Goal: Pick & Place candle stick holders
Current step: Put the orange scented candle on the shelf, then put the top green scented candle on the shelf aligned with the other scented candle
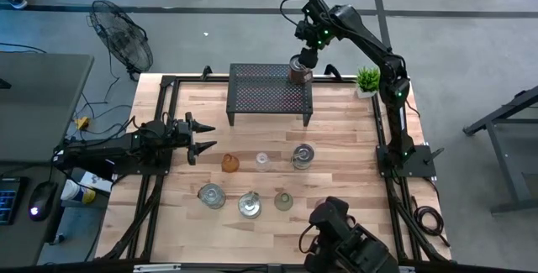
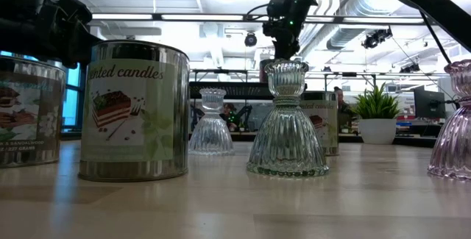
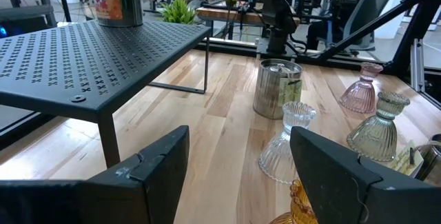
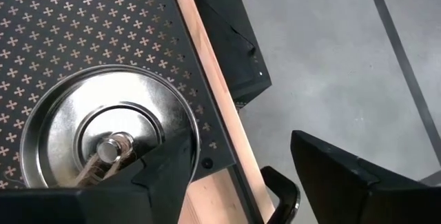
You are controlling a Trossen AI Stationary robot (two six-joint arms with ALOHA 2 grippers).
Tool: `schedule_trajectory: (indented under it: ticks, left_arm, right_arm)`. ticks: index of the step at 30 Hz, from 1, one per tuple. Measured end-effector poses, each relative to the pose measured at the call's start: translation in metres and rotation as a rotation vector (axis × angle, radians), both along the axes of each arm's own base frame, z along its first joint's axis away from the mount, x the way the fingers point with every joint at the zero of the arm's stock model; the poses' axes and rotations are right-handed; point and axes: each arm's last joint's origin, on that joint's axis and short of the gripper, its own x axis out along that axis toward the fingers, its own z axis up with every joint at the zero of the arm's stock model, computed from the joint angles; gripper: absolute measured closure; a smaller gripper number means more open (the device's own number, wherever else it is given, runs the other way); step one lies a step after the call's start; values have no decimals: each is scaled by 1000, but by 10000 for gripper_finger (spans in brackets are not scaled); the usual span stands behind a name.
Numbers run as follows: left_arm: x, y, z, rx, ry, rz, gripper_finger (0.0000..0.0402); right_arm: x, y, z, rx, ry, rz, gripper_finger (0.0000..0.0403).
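Several small glass candle stick holders stand on their bases on the wooden table: an amber one [image 1: 229, 163], a clear one [image 1: 262, 161] [image 1: 211, 195] [image 1: 250, 204] and a pale green one [image 1: 283, 200]. A pinkish one [image 3: 363, 89] shows in the left wrist view. A silvery lidded candle tin [image 4: 110, 138] stands on the black perforated shelf [image 1: 269, 97], near its far right corner. My right gripper [image 1: 307, 50] hovers open just above and beside this tin [image 1: 300, 70], with nothing between its fingers. My left gripper [image 1: 197, 136] is open and empty at the table's left, pointing toward the holders.
Three more candle tins stand on the table among the holders. A small potted green plant [image 1: 366, 80] stands at the far right. A black frame [image 1: 164, 88] runs along the table's edges. A fan [image 1: 122, 38] stands on the floor beyond the far left corner.
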Motion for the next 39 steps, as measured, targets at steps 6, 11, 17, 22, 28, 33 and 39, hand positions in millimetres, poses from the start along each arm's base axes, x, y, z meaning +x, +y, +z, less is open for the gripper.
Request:
schedule_trajectory:
  ticks: [6,11,17,22,28,33,39]
  left_arm:
    - [0,0,0,0,0,0,153]
    - [0,0,0,0,0,0,153]
    - [0,0,0,0,0,1,153]
    - [0,0,0,0,0,0,153]
    - [0,0,0,0,0,0,153]
    - [0,0,0,0,0,0,153]
    - [0,0,0,0,0,0,153]
  right_arm:
    - [-5,5,12,-32,-21,-2,162]
    - [-11,12,27,-58,-49,-2,162]
    - [-18,25,44,-77,-79,-1,162]
    - [-20,41,51,-52,-58,24,162]
    - [-18,64,60,-31,-45,60,163]
    - [-12,78,62,-17,-46,77,163]
    - [-5,94,60,42,-21,72,163]
